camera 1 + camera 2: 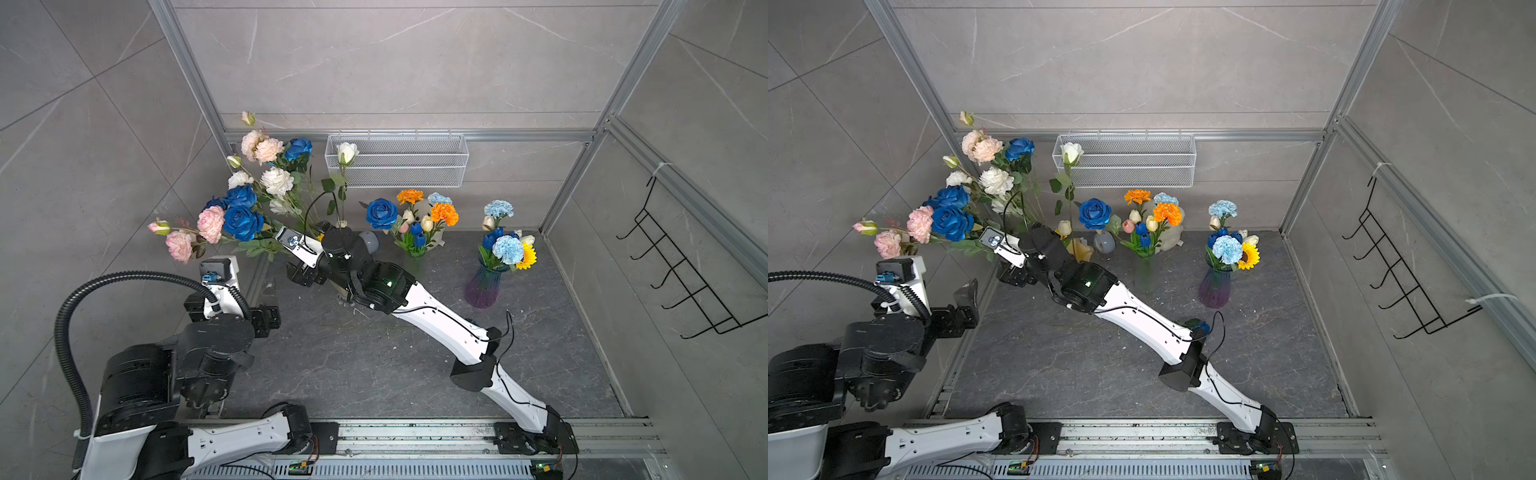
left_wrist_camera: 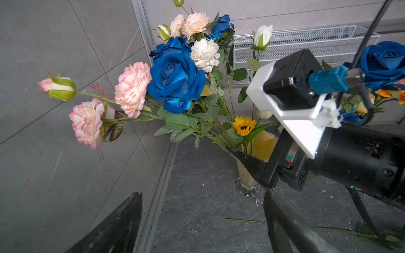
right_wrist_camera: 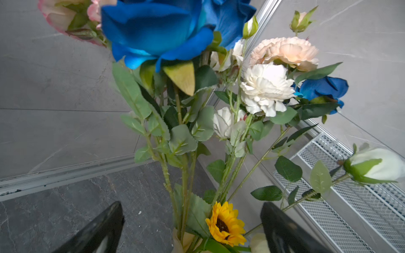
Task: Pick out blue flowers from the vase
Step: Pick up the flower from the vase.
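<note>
Deep blue roses [image 1: 243,222] [image 2: 176,82] [image 3: 157,28] stand among pink and white blooms in a cream vase [image 2: 260,149] [image 1: 1081,249] at the back left. My right gripper [image 3: 192,206] is open at the vase's mouth, with green stems and a small sunflower [image 3: 225,225] between its fingers, touching neither. One of its fingers [image 2: 247,160] shows beside the vase rim. My left gripper [image 2: 202,195] [image 1: 963,307] hangs open near the table's left edge, with only bare table between its fingers. Another blue bloom [image 1: 1201,326] lies on the table, partly hidden behind the right forearm.
A blue rose [image 1: 381,213], a clear vase with blue tulips [image 1: 417,232] and orange carnations, and a purple vase [image 1: 482,286] with pale blue carnations [image 1: 508,248] stand along the back. A white wire basket [image 1: 399,160] hangs on the back wall, a black hook rack [image 1: 685,270] on the right wall.
</note>
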You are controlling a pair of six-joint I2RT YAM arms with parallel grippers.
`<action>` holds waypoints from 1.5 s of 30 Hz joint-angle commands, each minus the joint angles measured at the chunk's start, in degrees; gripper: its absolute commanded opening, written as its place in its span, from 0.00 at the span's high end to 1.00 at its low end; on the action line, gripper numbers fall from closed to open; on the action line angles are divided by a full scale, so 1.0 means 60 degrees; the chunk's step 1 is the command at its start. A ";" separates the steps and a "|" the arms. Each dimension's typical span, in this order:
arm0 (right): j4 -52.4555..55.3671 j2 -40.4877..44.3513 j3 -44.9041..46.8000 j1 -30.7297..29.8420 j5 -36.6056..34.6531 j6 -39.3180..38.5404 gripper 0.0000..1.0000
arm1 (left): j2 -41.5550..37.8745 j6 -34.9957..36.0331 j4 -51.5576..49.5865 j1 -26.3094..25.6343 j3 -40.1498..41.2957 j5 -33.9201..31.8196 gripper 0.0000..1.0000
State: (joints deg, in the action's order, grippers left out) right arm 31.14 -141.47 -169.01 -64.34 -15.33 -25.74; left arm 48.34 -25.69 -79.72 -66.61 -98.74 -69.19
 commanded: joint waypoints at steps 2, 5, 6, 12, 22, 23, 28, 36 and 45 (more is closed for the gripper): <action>-0.0496 -0.0387 -0.0128 0.0186 0.0427 0.0462 0.00 | 0.0070 0.0705 0.0077 -0.0032 -0.0440 -0.0451 0.12; -0.0640 -0.0508 0.0046 0.0303 0.0549 0.0617 0.00 | 0.0192 0.1037 0.0262 -0.0043 -0.0365 -0.0474 0.12; -0.0659 -0.0571 0.0050 0.0354 0.0574 0.0661 0.00 | 0.0264 0.1072 0.0283 -0.0036 -0.0335 -0.0451 0.11; -0.0985 -0.1155 -0.0217 0.0605 0.0918 0.1034 0.00 | 0.0928 0.1599 0.0336 -0.0039 -0.0432 -0.0011 0.08; -0.1505 -0.1529 -0.0221 0.0936 0.1566 0.1609 0.11 | 0.1304 0.3100 0.0863 -0.0017 -0.0558 0.1666 0.07; -0.1512 -0.1529 -0.0232 0.0952 0.1612 0.1609 0.12 | 0.1399 0.3322 0.0934 -0.0025 -0.0536 0.1794 0.07; -0.1498 -0.1457 -0.0250 0.1052 0.1909 0.1721 0.15 | 0.1573 0.4716 0.1945 0.0056 -0.0638 0.2576 0.05; -0.1483 -0.1392 -0.0263 0.1113 0.2137 0.1797 0.15 | 0.2237 0.6096 0.2585 0.3174 -0.0902 0.6189 0.04; -0.1613 -0.1198 -0.0292 0.1120 0.2300 0.1887 0.16 | 0.2452 0.6430 0.3255 0.7157 -0.1040 0.9011 0.04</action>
State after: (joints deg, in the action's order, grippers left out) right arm 23.38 -150.50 -169.14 -57.82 -2.70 -15.79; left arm 63.86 10.55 -63.57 -26.17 -103.18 -20.86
